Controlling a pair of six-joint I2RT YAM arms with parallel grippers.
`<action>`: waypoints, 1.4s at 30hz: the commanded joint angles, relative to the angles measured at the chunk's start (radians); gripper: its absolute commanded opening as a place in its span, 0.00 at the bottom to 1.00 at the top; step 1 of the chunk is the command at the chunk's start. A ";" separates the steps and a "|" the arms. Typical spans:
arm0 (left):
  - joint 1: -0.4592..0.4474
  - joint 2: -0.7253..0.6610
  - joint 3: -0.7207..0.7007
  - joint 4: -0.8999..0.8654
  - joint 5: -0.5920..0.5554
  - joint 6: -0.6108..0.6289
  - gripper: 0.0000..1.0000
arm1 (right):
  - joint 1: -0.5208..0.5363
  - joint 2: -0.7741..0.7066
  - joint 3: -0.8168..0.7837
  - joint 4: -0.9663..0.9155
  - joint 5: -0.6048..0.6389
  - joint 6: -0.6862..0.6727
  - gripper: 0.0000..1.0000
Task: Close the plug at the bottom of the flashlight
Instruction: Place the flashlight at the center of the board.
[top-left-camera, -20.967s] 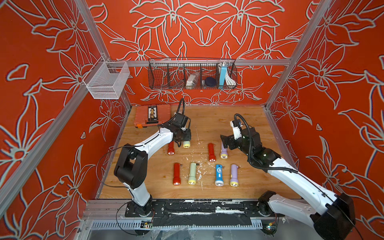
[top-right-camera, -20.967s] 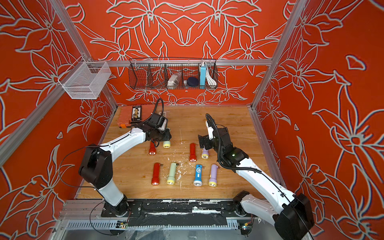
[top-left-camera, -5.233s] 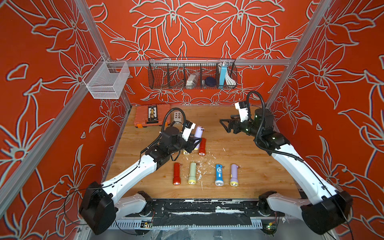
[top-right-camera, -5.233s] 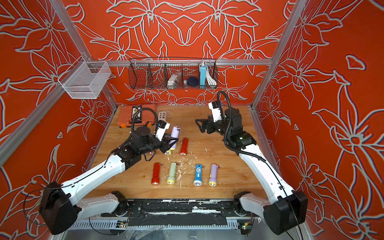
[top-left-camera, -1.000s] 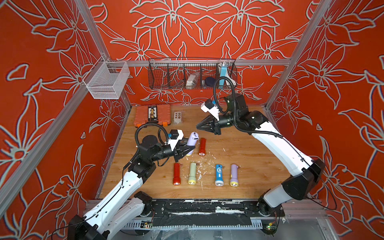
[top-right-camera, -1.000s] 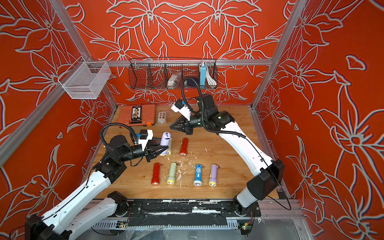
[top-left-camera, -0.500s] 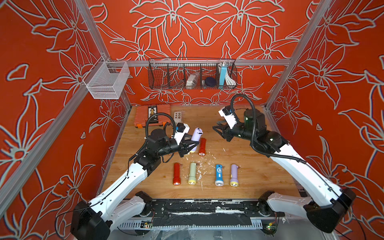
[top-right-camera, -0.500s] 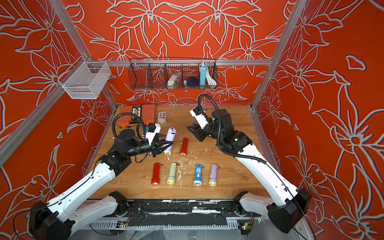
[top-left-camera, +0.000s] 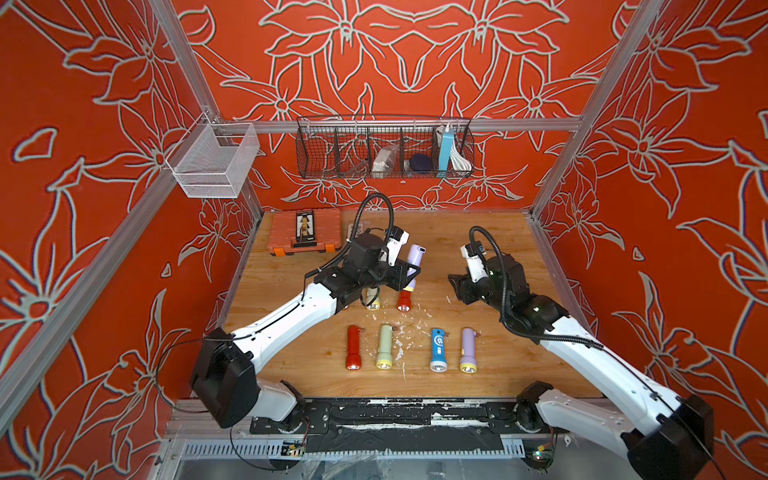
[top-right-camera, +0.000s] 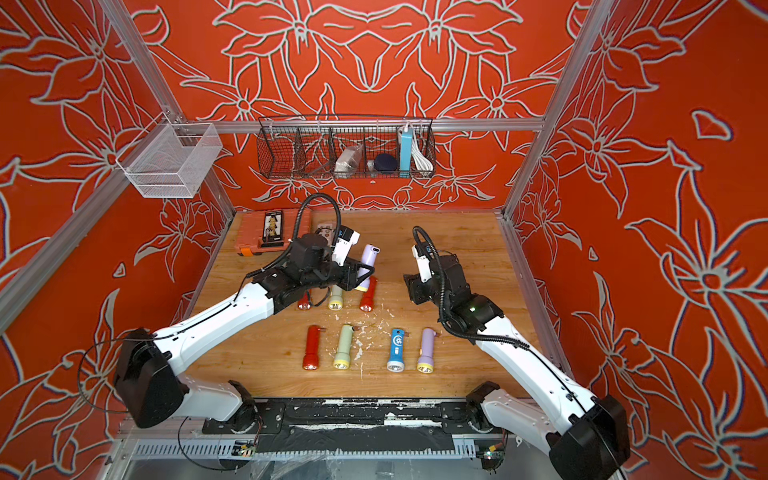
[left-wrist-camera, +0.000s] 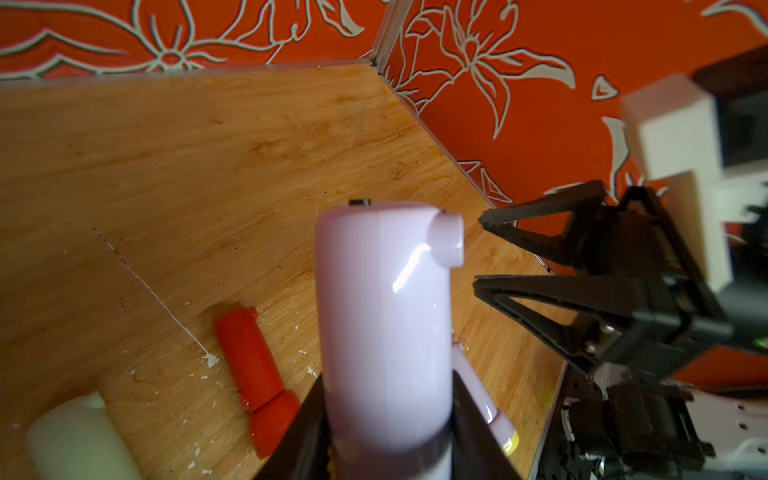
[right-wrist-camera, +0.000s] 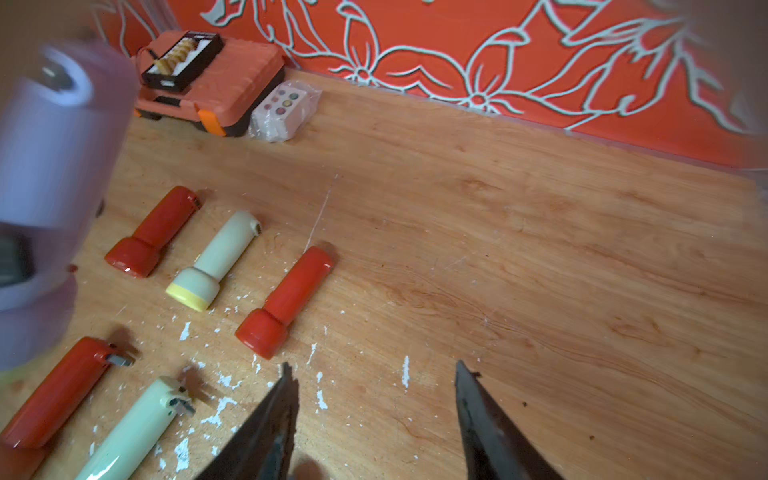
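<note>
Desk (top-left-camera: 478, 232): pale wood, closed in by orange flower-pattern walls on 3 sides, with silver frame posts at your 2 far corners.
White mesh basket (top-left-camera: 212, 166): on the left wall.
Black wire basket (top-left-camera: 324, 153): on the back wall.
Orange case (top-left-camera: 286, 232): far-left corner of the desk.
Left gripper (top-left-camera: 406, 276): clamped on the lilac flashlight (top-left-camera: 415, 257). It holds it clear above the desk, left of centre, with the tail end tilted up toward the far edge.
Back row (top-left-camera: 405, 300): 3 flashlights lying below that grip.
Front row (top-left-camera: 384, 345): 4 flashlights nearer your front edge.
White flecks (top-left-camera: 415, 320): scattered between the rows.
Right gripper (right-wrist-camera: 372, 370): jaws wide apart with nothing between them, right of the held flashlight and apart from it.
Room for you to move: bare wood along the far edge and the right edge.
</note>
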 joint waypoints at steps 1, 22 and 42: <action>-0.004 0.122 0.125 -0.165 -0.077 -0.144 0.00 | -0.058 -0.026 -0.011 0.008 0.037 0.032 0.63; -0.136 0.740 0.694 -0.564 -0.251 -0.214 0.00 | -0.173 -0.055 -0.033 0.005 -0.052 0.107 0.92; -0.176 0.945 0.917 -0.700 -0.347 -0.261 0.01 | -0.174 -0.138 -0.051 0.010 -0.094 0.117 0.93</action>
